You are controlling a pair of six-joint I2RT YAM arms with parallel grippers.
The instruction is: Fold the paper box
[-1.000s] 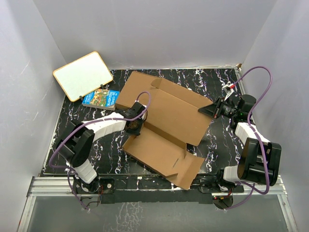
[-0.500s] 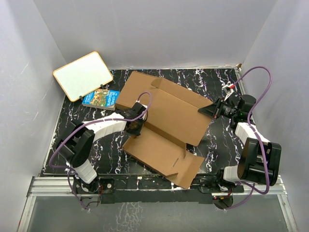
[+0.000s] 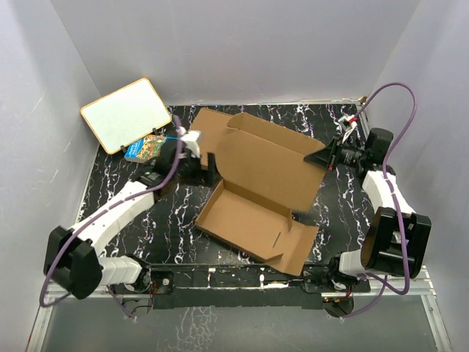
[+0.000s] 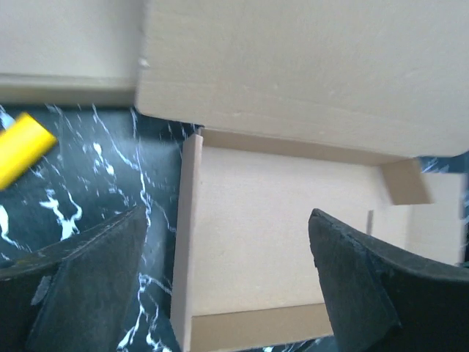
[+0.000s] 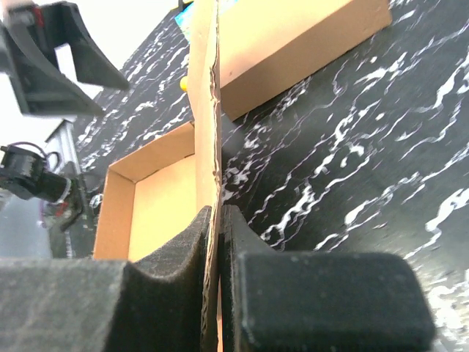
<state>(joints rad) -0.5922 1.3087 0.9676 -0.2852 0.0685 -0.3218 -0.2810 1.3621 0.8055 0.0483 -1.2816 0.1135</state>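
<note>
Scene from the near edge of the table (image 3: 146, 213), all positions given relative to the paper box (image 3: 253, 227).

The paper box lies mid-table, between the two arms. Its near half forms a shallow tray with the side walls folded up. A slit flap spreads flat at the tray's near-right corner.

Behind the tray, the box's large lid panel is raised off the table along the crease. In the right wrist view it stands close to upright.

At the lid's right edge, the right claw (image 3: 322, 157) is clenched on the cardboard. Its fingers (image 5: 176, 257) are pressed to both faces of the panel, with the edge running up between them.

At the box's left side, level with the crease, the left claw (image 3: 204, 167) is released. Its fingers (image 4: 102, 264) are spread wide, with the tray's left wall and floor visible between them. No cardboard is pinched. Whether a finger brushes the lid cannot be told.

Just beyond the lid's far-left corner lies a second, plain flat brown box (image 3: 207, 126).

Farther left of that, a colourful book (image 3: 145, 148) lies partly hidden behind the left arm.

Farthest from the box, at the far left, a whiteboard (image 3: 124, 114) leans against the wall.
</note>
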